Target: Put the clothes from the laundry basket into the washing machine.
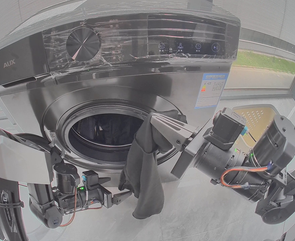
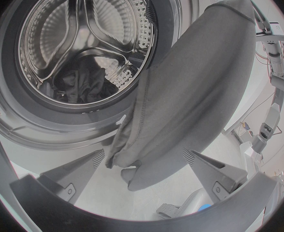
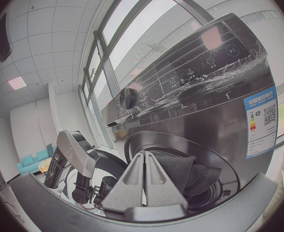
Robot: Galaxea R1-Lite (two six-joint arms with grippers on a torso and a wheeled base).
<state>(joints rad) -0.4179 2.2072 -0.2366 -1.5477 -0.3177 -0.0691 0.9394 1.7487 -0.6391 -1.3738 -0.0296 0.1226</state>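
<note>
the right end effector (image 1: 153,117) is pinched tight on the top of a dark grey garment (image 1: 144,171), its 2 fingers pressed together with the cloth bunched between and around them. it holds the garment up at the right rim of the washing machine (image 1: 137,81) opening, just outside the drum (image 1: 104,131). from there the garment hangs straight down in front of the machine's lower front, and its bottom edge is off the floor (image 1: 194,211). in the right wrist view the closed fingers (image 3: 134,178) have cloth (image 3: 184,171) spilling past them toward the opening. more dark clothes (image 2: 80,81) lie at the bottom of the drum. the left end effector (image 1: 129,193) sits low, below the opening, fingers spread wide and holding nothing, just beside the garment's hanging lower part; whether it touches the cloth cannot be told.
</note>
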